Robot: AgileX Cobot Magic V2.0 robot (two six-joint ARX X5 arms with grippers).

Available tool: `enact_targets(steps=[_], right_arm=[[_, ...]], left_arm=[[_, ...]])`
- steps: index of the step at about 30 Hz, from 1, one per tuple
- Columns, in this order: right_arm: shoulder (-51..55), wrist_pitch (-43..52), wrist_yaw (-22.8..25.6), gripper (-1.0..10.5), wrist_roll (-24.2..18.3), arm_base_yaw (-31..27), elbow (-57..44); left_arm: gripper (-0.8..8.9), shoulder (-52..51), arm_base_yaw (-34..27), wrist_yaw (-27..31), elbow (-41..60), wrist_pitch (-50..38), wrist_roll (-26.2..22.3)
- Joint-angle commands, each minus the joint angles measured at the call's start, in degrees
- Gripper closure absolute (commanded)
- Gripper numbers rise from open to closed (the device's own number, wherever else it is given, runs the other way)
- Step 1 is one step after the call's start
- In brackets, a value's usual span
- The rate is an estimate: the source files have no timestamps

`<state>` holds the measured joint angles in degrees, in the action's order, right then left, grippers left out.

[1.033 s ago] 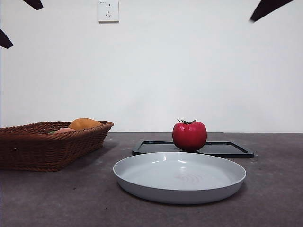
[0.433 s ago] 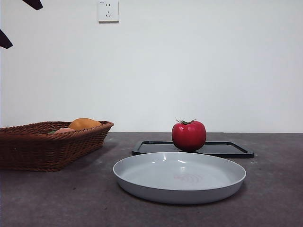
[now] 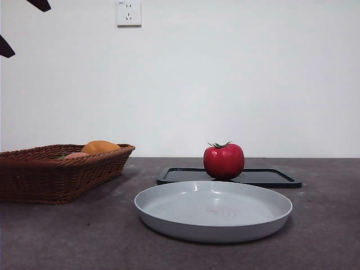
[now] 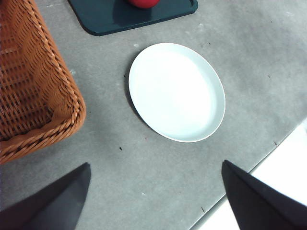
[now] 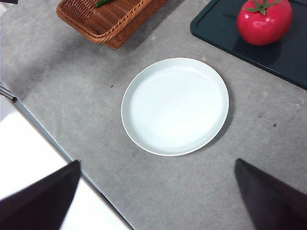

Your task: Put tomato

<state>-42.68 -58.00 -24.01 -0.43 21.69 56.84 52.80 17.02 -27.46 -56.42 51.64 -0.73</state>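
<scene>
Both hands spread, holding nothing; tomato (image 4: 143,3) in full view, apparently on tray (image 4: 110,17)

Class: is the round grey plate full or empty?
Empty: the round grey plate shows bare; the glossy red tomato sits on the black tray.

Front view layout. Plate (image 3: 213,211) at lower centre of the frame, on the table (image 3: 326,225). Tray (image 3: 264,178) just behind it, bearing the tomato (image 3: 224,161) near its middle. Basket (image 3: 56,171) at left, holding 2 fruits (image 3: 100,147). Wall socket (image 3: 129,12) at upper left.
</scene>
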Motion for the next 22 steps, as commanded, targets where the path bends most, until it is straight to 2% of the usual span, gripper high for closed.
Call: enact_targets(steps=[1, 3, 5, 22], right_arm=[[-0.28, 0.26, -0.22, 6.6, 0.46, 0.31, 0.42], [-0.28, 0.24, -0.22, 7.9, 0.44, 0.31, 0.42], [-0.28, 0.24, -0.22, 9.3, 0.44, 0.31, 0.42], [-0.26, 2.49, 0.0, 9.4, 0.39, 0.28, 0.48]], left_arm=[[5.96, 0.35, 0.22, -0.46, -0.79, -0.17, -0.28], [7.71, 0.35, 0.22, -0.46, -0.79, -0.17, -0.26], [8.05, 0.35, 0.22, -0.48, -0.79, -0.17, -0.24], [8.05, 0.35, 0.2, -0.46, -0.83, -0.24, -0.26]])
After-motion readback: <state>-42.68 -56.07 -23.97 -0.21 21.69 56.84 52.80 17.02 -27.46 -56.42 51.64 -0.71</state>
